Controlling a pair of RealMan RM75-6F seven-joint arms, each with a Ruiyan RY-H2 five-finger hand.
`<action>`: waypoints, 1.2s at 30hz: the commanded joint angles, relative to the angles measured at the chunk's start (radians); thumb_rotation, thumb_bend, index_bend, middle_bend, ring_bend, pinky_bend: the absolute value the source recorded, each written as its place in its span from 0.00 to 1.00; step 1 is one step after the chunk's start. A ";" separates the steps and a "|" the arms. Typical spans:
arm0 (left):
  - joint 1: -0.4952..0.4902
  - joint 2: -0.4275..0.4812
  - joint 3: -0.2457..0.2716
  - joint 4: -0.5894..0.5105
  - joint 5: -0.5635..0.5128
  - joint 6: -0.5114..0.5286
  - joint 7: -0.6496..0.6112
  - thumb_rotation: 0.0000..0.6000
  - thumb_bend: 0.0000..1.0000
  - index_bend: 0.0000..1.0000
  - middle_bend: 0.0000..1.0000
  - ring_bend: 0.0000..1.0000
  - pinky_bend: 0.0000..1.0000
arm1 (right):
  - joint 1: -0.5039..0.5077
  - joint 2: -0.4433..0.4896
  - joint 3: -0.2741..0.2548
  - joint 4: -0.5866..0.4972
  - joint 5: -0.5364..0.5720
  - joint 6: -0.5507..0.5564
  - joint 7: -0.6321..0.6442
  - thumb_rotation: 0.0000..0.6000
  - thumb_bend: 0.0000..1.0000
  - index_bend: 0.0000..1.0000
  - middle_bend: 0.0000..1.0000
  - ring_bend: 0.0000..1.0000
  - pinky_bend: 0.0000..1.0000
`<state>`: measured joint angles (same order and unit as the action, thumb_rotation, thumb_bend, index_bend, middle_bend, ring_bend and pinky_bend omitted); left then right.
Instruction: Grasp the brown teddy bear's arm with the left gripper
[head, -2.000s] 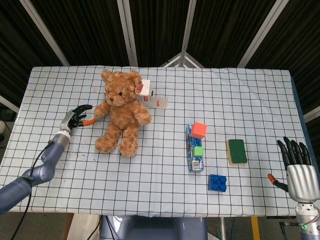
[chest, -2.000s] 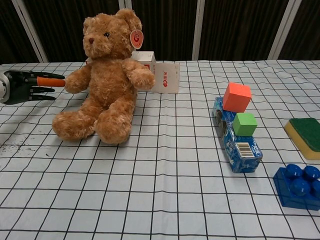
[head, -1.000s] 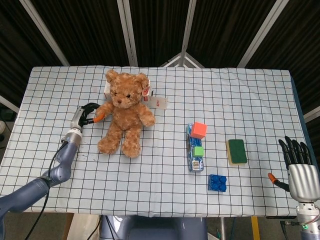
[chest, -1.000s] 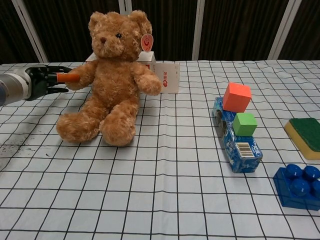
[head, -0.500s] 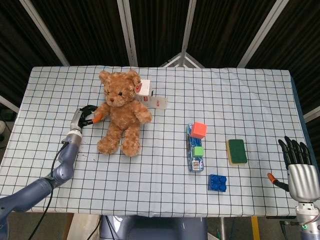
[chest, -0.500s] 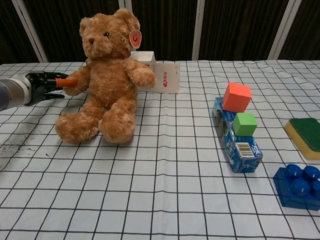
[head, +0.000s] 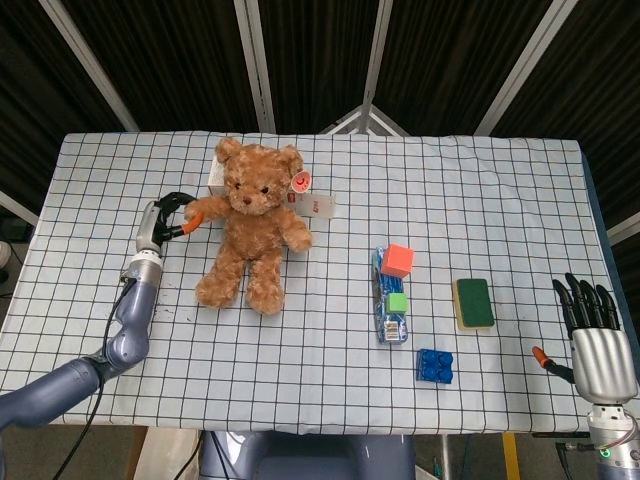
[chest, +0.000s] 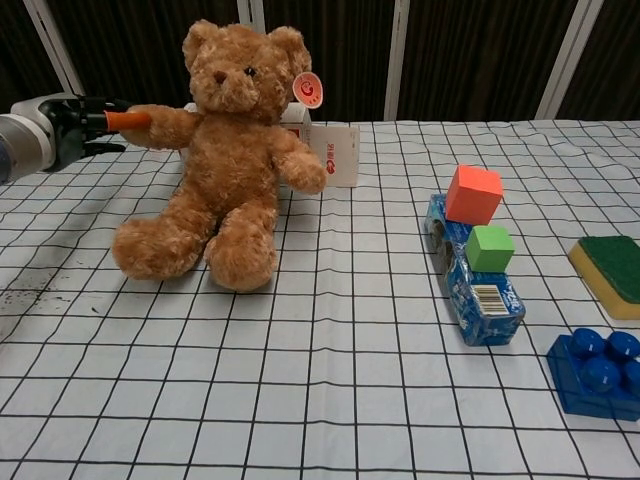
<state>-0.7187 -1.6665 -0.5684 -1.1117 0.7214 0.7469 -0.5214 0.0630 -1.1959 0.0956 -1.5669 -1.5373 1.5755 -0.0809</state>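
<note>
We found little that could be read. A round red tag (chest: 311, 90) at the bear's (chest: 225, 150) ear carried a white mark shaped like a letter G or a C; we could not tell which. The white box (chest: 330, 155) behind the bear bore a small red logo and red characters on its front face, too small for us to make out. The blue pack (chest: 470, 275) lying on the worktop showed a white barcode label on its near end, with digits under the bars that stayed illegible. In the head view the same tag (head: 298, 181) and box (head: 318, 205) showed only red blurs.
</note>
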 joint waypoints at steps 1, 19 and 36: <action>0.007 0.009 0.013 0.012 -0.025 -0.016 0.026 1.00 0.44 0.44 0.40 0.02 0.10 | 0.000 0.000 -0.001 -0.001 0.000 -0.001 -0.001 1.00 0.15 0.00 0.00 0.00 0.00; -0.002 -0.008 0.015 0.090 -0.045 -0.107 0.039 1.00 0.44 0.44 0.41 0.02 0.10 | 0.001 -0.004 0.000 -0.008 0.006 -0.004 -0.018 1.00 0.15 0.00 0.00 0.00 0.00; 0.031 0.015 0.021 0.067 -0.021 -0.110 0.009 1.00 0.43 0.44 0.41 0.02 0.10 | 0.002 0.000 -0.006 -0.015 0.002 -0.012 -0.017 1.00 0.15 0.00 0.00 0.00 0.00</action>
<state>-0.6872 -1.6453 -0.5515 -1.0576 0.7076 0.6477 -0.5097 0.0646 -1.1963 0.0901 -1.5819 -1.5351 1.5636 -0.0979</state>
